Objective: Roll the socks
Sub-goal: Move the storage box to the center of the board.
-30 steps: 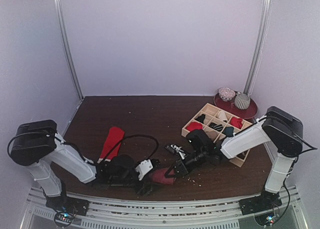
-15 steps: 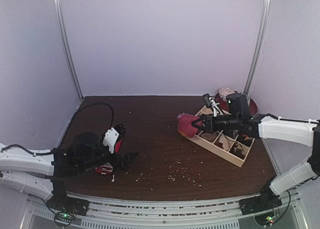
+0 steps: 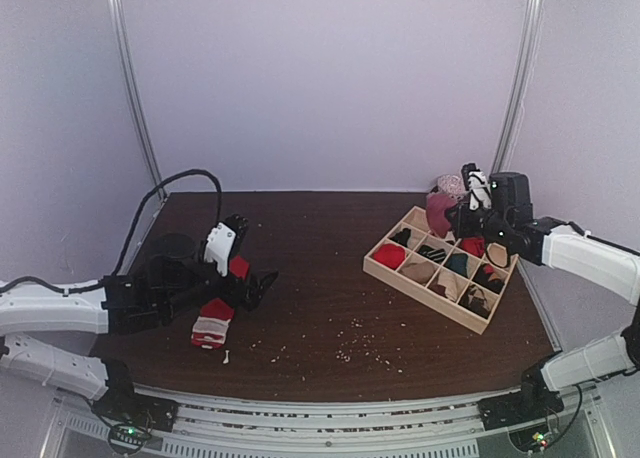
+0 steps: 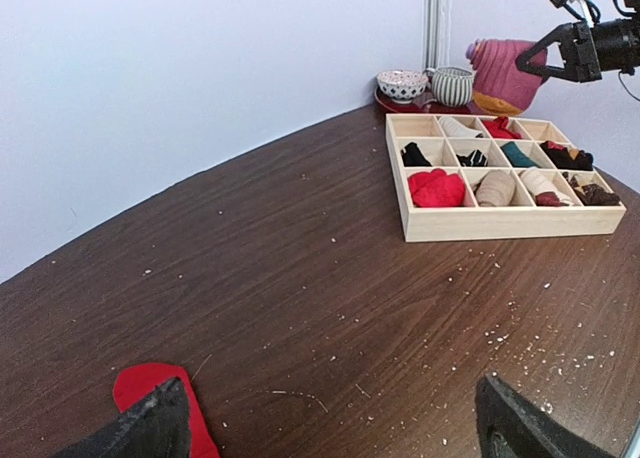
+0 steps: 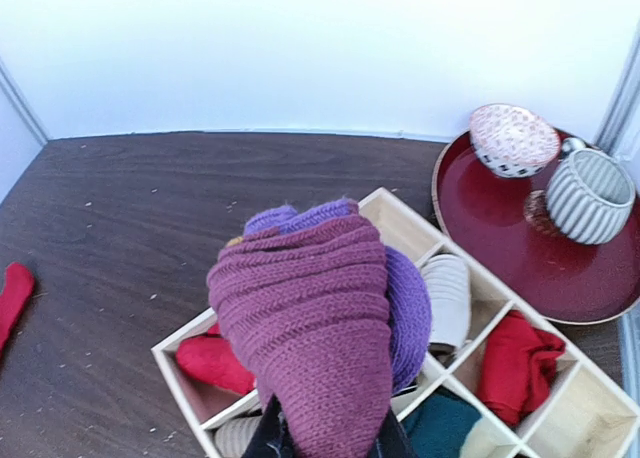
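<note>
The magenta and purple sock (image 5: pixel 310 318) is a rolled bundle, and my right gripper (image 5: pixel 330 443) is shut on its lower end. That gripper (image 3: pixel 452 216) holds the bundle (image 3: pixel 438 213) in the air over the far corner of the wooden tray (image 3: pixel 425 296). The red sock (image 3: pixel 211 325) lies flat on the table at the left, its striped cuff toward me and its middle hidden under my left arm. My left gripper (image 3: pixel 258 286) hangs open just right of it. In the left wrist view the red toe (image 4: pixel 150 383) sits by the left fingertip and nothing is between the fingers.
The tray (image 5: pixel 183 335) has compartments holding several rolled socks. Behind it a dark red plate (image 5: pixel 500 218) carries a patterned bowl (image 5: pixel 513 138) and a striped cup (image 5: pixel 590 193). Crumbs speckle the brown tabletop. White walls close in the back and sides.
My right gripper carried the rolled sock from the front middle to over the tray's far corner. My left arm swung left to the red sock and its jaws opened wide.
</note>
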Controlling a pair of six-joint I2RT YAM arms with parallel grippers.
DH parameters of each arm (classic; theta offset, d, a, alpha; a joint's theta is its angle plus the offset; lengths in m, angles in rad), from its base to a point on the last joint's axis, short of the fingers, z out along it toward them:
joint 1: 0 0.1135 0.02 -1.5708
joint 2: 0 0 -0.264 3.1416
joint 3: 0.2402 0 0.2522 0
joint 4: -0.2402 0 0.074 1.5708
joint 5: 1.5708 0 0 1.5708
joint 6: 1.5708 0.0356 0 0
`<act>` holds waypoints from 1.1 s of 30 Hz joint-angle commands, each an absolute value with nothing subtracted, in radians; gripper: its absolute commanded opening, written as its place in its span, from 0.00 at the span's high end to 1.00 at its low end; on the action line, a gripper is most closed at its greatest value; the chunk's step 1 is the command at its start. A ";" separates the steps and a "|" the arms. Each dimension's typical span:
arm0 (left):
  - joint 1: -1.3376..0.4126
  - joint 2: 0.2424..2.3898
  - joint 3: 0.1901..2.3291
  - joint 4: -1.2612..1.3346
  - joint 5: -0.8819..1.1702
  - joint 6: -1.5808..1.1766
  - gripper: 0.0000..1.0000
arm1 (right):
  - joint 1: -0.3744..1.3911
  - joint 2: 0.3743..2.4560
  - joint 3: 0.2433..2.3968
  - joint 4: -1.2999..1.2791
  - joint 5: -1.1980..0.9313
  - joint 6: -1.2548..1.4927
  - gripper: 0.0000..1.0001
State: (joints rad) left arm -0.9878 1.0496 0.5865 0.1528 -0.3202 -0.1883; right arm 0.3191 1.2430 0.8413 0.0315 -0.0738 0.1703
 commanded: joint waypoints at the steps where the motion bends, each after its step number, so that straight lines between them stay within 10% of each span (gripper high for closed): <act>1: -0.979 1.081 0.653 0.150 -0.358 -0.152 0.02 | 0.313 1.231 0.860 0.047 0.189 0.082 1.00; 16: -0.959 1.182 0.689 0.197 -0.295 -0.172 0.02 | 0.209 1.146 0.601 0.220 0.708 -0.167 1.00; 33: -0.956 1.173 0.663 0.227 -0.258 -0.128 0.02 | 0.038 1.323 0.490 0.518 0.525 -0.391 1.00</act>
State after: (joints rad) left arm -0.9623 1.1912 0.6785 0.1783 -0.2741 -0.1532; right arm 0.0650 1.3079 0.5209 0.4103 0.5888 -0.3294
